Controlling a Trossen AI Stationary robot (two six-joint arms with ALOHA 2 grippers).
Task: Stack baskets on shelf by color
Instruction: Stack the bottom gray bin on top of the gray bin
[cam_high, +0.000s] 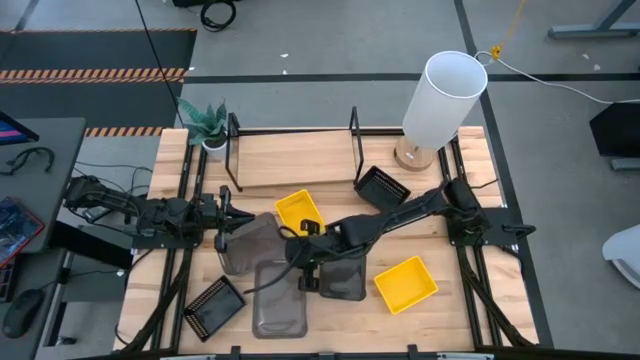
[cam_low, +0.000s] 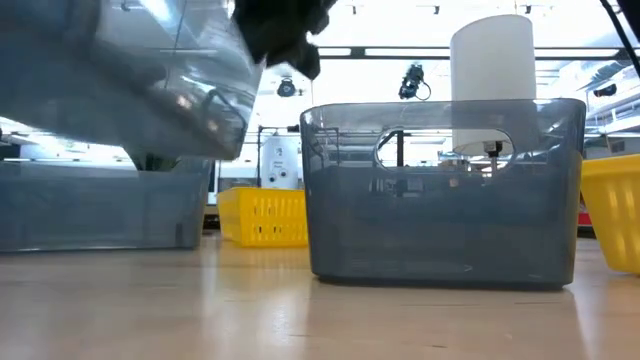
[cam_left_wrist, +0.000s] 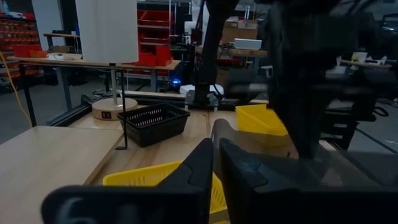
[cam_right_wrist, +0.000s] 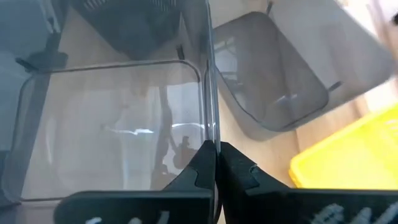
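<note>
Near the table's middle, a grey basket (cam_high: 281, 310) is being pinched at its wall by the right gripper (cam_right_wrist: 216, 163), the left gripper (cam_high: 226, 226) is being clamped on another grey basket (cam_high: 250, 243), and carrying to the far shelf (cam_high: 292, 158) is being called for.

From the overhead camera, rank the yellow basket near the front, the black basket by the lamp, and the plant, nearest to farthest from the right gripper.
From the right gripper:
1. Front yellow basket, on the right arm's side.
2. Black basket, beside the shelf.
3. Plant, at the far left corner.
</note>
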